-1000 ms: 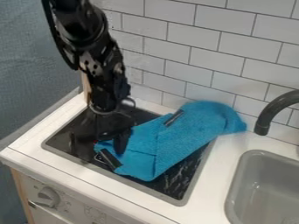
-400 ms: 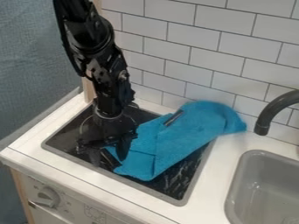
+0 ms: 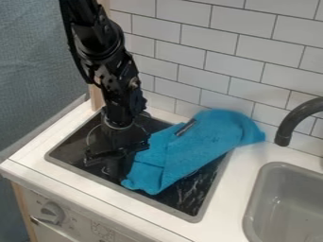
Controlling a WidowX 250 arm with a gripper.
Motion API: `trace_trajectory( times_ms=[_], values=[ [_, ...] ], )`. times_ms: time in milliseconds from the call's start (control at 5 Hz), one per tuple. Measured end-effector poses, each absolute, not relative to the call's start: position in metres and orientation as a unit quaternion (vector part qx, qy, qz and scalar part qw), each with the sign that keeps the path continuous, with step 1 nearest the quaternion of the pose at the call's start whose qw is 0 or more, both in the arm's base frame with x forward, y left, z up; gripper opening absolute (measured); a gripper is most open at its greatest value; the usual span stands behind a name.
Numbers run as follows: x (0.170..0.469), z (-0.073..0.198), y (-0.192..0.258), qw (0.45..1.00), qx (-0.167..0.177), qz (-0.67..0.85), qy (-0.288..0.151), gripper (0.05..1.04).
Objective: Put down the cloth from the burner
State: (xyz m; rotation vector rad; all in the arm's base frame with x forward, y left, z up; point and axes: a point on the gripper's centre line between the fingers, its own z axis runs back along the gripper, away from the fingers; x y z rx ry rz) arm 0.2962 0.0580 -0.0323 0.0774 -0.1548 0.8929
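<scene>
In the camera view, with twelve at the top and the burner (image 3: 194,192) at the clock's centre, the gripper (image 3: 116,173) hangs toward nine, beside the near corner of the blue cloth (image 3: 195,147). Whether it is apart, together or clamped on that corner cannot be told. The cloth lies slantwise, its low end on the burner toward six, its far end over the rim toward two.

A poor hold on the corner could let the cloth slip if the arm lifts. Pulling from that end alone may drag the bulk back across the burner, while a swing toward three could catch the tap (image 3: 291,124) or drop cloth into the sink (image 3: 257,203). Pressing too low might scrape the glossy black surface.

The white worktop (image 3: 243,165) frames the burner; white tiles (image 3: 240,52) rise beyond, a blue-grey sheet (image 3: 38,61) hangs toward ten, and a knob (image 3: 52,212) sits toward eight.
</scene>
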Motion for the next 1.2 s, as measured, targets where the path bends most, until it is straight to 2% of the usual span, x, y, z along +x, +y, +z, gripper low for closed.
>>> trace_trajectory(
  times_ms=[200, 400, 800, 1200],
  values=[
    [0.293, -0.033, 0.055, 0.899, 0.033, 0.431, -0.069, 0.097],
    [0.288, -0.027, 0.057, 0.899, 0.024, 0.432, -0.068, 0.068],
    [0.289, 0.000, 0.056, 0.900, -0.002, 0.428, -0.089, 0.064],
    [0.296, 0.013, 0.052, 0.890, -0.029, 0.447, -0.088, 0.064]
  ],
)
